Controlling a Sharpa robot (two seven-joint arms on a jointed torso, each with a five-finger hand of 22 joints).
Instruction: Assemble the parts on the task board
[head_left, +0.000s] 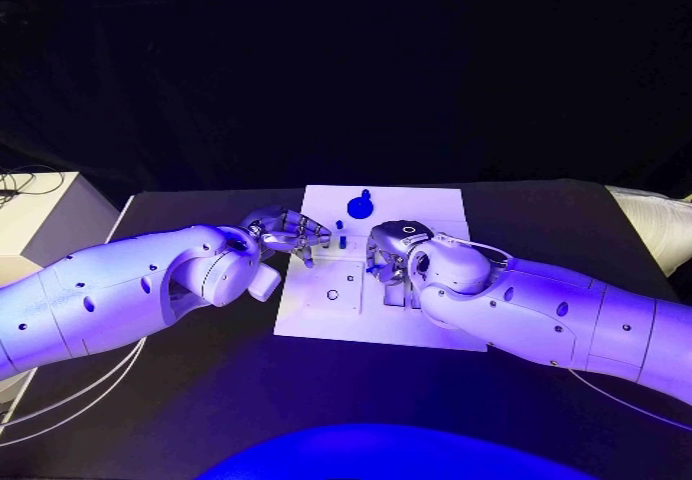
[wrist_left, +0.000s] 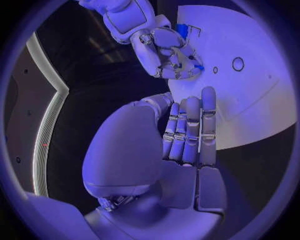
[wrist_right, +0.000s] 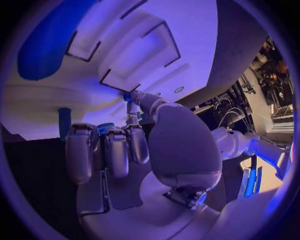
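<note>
The white task board (head_left: 440, 215) lies in the middle of the table. A large blue part (head_left: 359, 204) lies at its far end, with a small blue peg (head_left: 340, 224) standing just in front of it. My right hand (head_left: 392, 256) is over the board's middle with its fingers curled; in the right wrist view a small blue part (wrist_right: 105, 128) sits at its fingertips (wrist_right: 115, 137). There the blue peg (wrist_right: 64, 122) and the large blue part (wrist_right: 45, 46) lie beyond. My left hand (head_left: 293, 233) hovers at the board's left edge, its fingers (wrist_left: 187, 132) stretched out with nothing in them.
The board (wrist_left: 250, 90) has shallow rectangular recesses (wrist_right: 134, 55) and small round holes (wrist_left: 238, 63). A pale box (head_left: 36, 215) stands off the table's far left corner. Cables (head_left: 72, 390) hang under my left arm.
</note>
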